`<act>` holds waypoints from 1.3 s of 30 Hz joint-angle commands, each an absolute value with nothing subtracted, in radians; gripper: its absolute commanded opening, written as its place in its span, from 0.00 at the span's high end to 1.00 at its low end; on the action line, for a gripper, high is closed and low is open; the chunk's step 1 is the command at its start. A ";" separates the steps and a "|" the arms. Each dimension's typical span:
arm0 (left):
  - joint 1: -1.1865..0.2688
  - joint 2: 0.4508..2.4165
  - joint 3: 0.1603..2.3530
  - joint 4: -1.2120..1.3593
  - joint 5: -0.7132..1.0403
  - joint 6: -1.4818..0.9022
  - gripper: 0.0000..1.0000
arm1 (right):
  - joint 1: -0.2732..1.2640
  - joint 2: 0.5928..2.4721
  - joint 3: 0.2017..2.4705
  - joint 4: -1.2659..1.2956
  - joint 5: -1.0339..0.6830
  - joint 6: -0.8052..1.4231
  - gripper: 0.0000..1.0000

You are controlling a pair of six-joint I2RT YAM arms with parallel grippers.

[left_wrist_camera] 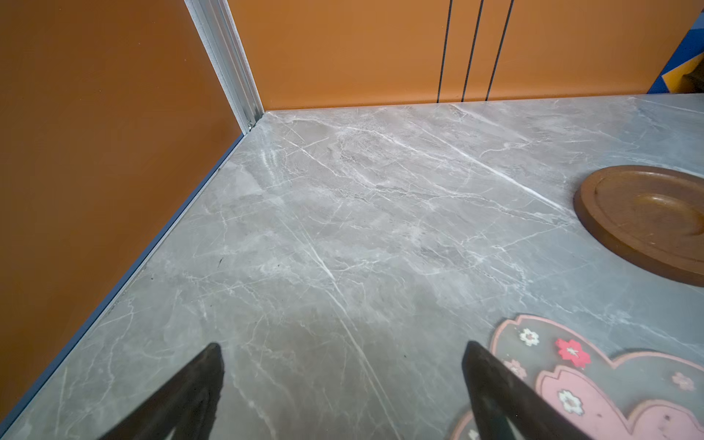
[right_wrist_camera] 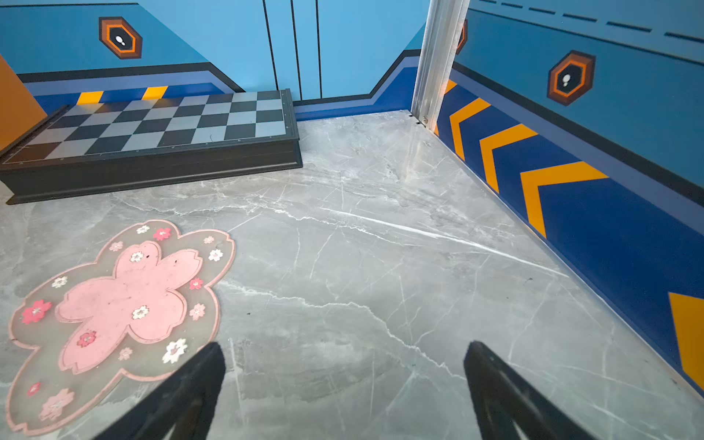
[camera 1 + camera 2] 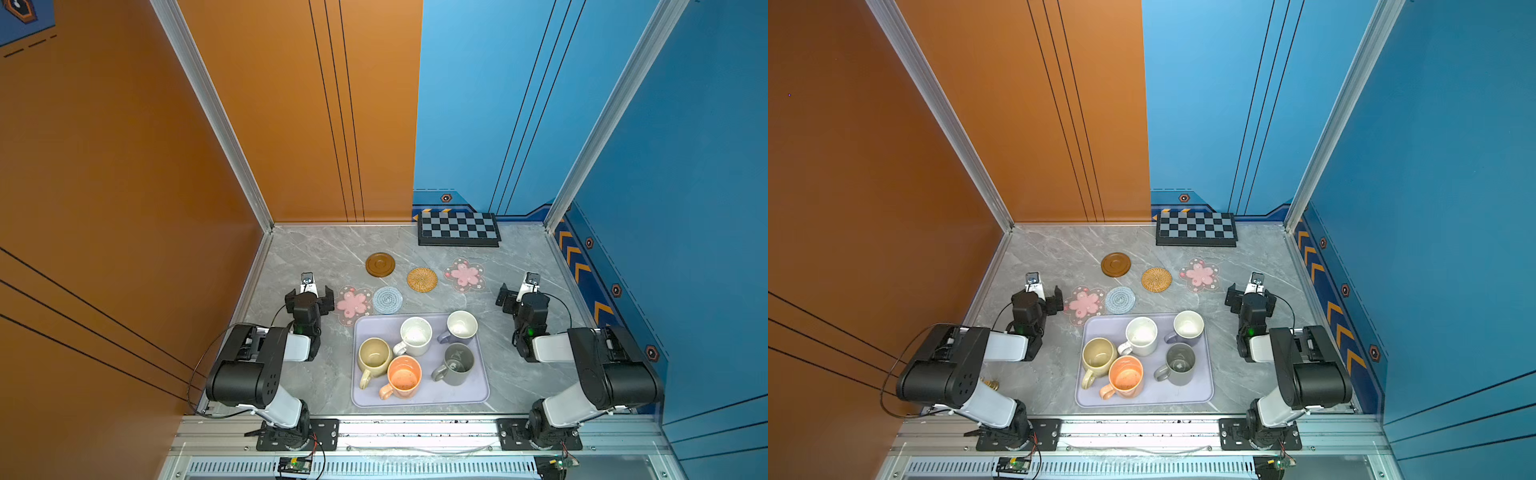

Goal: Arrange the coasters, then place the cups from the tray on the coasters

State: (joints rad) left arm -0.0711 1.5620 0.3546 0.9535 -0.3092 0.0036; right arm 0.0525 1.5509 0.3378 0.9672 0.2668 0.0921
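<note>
I log: large pale lavender rectangular tray [image 3: 478,390], near table edge between the arms, long axis left-right. On it are five upright handled ceramic mugs [image 3: 415,334], handles pointing left or nearward. Five flat coasters [image 3: 422,279] lie beyond it. Left gripper [image 1: 343,344] and right gripper [image 2: 343,344]: jaws apart, empty.

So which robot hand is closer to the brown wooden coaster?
Left. The left hand is just left of the brown coaster and nearer the robot; the right hand is far off on its other side.
</note>
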 commanded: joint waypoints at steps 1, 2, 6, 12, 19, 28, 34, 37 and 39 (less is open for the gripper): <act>-0.076 1.566 0.363 0.966 -0.287 0.014 0.02 | 0.057 1.546 0.354 0.945 0.282 0.080 0.00; -0.075 1.568 0.363 0.966 -0.286 0.014 0.02 | 0.057 1.546 0.354 0.945 0.282 0.080 0.00; -0.074 1.567 0.362 0.966 -0.287 0.013 0.02 | 0.057 1.546 0.354 0.945 0.282 0.080 0.00; -0.074 1.568 0.364 0.965 -0.282 0.014 0.02 | 0.057 1.546 0.354 0.945 0.282 0.079 0.00; -0.066 1.568 0.365 0.962 -0.264 0.012 0.02 | 0.057 1.546 0.355 0.945 0.282 0.080 0.00; -0.061 1.568 0.367 0.958 -0.256 0.010 0.02 | 0.055 1.546 0.356 0.942 0.278 0.080 0.00; -0.061 1.569 0.368 0.957 -0.261 0.008 0.02 | 0.055 1.546 0.353 0.945 0.278 0.079 0.00; -0.055 1.569 0.369 0.955 -0.256 0.002 0.02 | 0.055 1.546 0.354 0.945 0.278 0.079 0.00; -0.055 1.569 0.369 0.956 -0.256 0.002 0.02 | 0.055 1.546 0.354 0.945 0.278 0.079 0.00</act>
